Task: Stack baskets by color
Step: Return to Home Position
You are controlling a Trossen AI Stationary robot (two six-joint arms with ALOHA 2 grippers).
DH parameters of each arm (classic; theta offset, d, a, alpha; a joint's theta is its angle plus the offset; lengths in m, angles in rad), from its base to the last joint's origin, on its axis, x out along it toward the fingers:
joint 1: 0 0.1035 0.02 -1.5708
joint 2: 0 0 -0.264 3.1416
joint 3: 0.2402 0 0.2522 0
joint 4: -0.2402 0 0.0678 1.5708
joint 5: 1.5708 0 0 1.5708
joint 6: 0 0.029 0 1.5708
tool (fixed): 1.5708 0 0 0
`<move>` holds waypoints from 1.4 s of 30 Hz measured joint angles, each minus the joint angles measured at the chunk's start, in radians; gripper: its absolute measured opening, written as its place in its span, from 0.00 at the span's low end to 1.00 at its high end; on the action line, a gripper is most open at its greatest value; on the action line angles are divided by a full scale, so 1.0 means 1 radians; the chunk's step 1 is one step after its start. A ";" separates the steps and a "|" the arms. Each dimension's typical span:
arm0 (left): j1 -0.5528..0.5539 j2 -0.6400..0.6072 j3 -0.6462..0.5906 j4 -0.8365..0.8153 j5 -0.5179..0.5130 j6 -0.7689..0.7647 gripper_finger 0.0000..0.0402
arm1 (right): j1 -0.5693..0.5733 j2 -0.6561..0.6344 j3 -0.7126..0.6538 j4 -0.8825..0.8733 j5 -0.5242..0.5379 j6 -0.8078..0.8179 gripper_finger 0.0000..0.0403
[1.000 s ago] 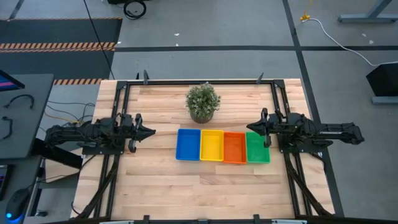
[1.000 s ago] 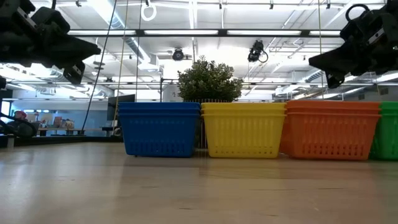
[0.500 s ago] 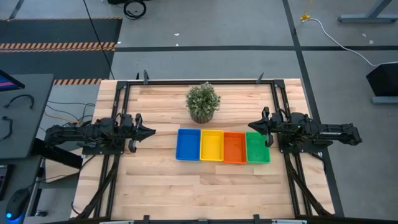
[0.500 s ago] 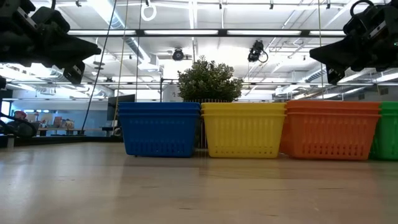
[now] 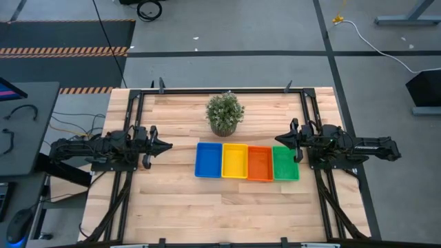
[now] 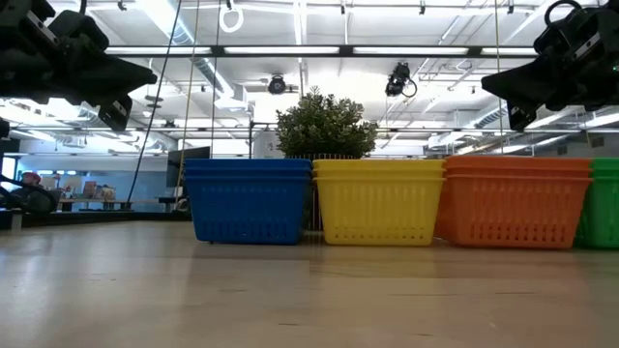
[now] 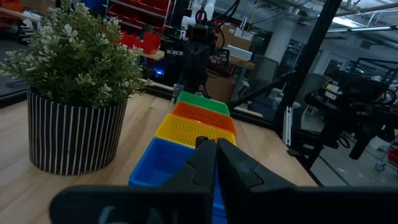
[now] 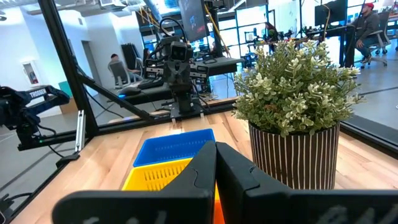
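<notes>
- Blue, yellow, orange and green make one straight row at the middle of the wooden table (image 5: 207, 207). The blue stack (image 5: 208, 160) is nearest the left arm, followed by the yellow stack (image 5: 234, 160), the orange stack (image 5: 260, 163) and the green stack (image 5: 285, 163).
- Neighbouring stacks sit side by side with their long walls against each other or just apart, and each holds baskets of a single colour.
- In the low view, layered rims show at the top of the blue, yellow and orange stacks, and their perforated walls stand upright on the table.
- A potted plant (image 5: 224, 114) in a striped pot stands just behind the row, nearest the blue and yellow stacks and not touching them.
- The left tool (image 5: 166, 145) hangs above the table's left side, pointing toward the row and well apart from the blue stack. Its wrist view shows the two fingers pressed together with nothing between them.
- The right tool (image 5: 278, 140) hangs above the table's right side, its tip near the far corner of the green stack but raised clear of it. Its fingers are also closed on nothing.
</notes>
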 joint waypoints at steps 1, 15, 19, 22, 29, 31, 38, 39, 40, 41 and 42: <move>0.000 0.000 0.000 0.000 0.000 0.000 0.05 | 0.000 0.000 0.000 0.000 0.000 0.000 0.03; 0.000 0.000 0.000 0.001 0.000 0.000 0.05 | 0.000 0.000 0.000 0.000 0.000 0.000 0.03; 0.000 0.000 0.000 0.001 0.000 0.000 0.05 | 0.000 0.000 0.000 0.000 0.000 0.000 0.03; 0.000 0.000 0.000 0.001 0.000 0.000 0.06 | 0.000 0.000 0.000 0.000 0.000 0.000 0.03; 0.003 0.000 -0.001 0.005 -0.005 0.172 0.08 | 0.000 0.000 0.000 -0.001 0.000 0.000 0.03; 0.003 0.000 -0.001 0.003 -0.006 0.222 0.07 | 0.000 0.000 0.000 -0.001 0.000 0.000 0.03; 0.003 0.000 -0.001 -0.002 -0.007 0.229 0.06 | 0.000 0.000 0.000 -0.001 0.000 0.000 0.03; 0.003 0.000 0.000 -0.001 -0.008 0.231 0.06 | 0.000 0.000 0.000 -0.002 -0.001 0.000 0.03; 0.002 0.000 0.001 0.002 -0.012 0.233 0.07 | 0.001 0.002 0.000 -0.002 -0.002 0.000 0.03; 0.003 -0.001 0.001 -0.001 -0.012 0.236 0.07 | 0.000 0.005 0.000 0.002 0.002 0.000 0.03; 0.003 0.007 0.002 0.009 -0.014 0.236 0.08 | 0.000 0.004 0.000 -0.003 0.012 0.000 0.03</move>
